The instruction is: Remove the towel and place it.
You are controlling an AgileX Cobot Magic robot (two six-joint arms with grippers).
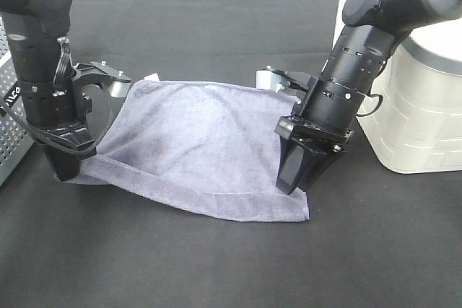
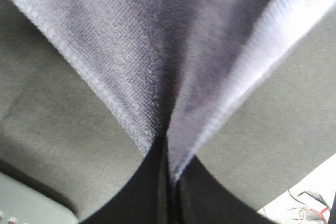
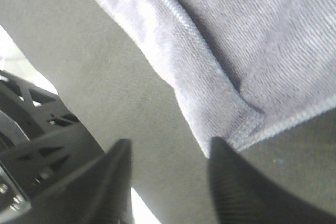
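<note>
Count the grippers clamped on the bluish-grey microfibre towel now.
1. The left gripper, at the left in the high view, is shut on an edge of the bluish-grey microfibre towel. The right gripper, at its near right corner, has its jaws apart, holding nothing.

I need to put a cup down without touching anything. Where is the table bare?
Bare table runs along the front, before the towel, and widely behind it between both arms. Crowded: the left claw pinching the towel beside the perforated grey panel, and the right claw near the white container.
</note>
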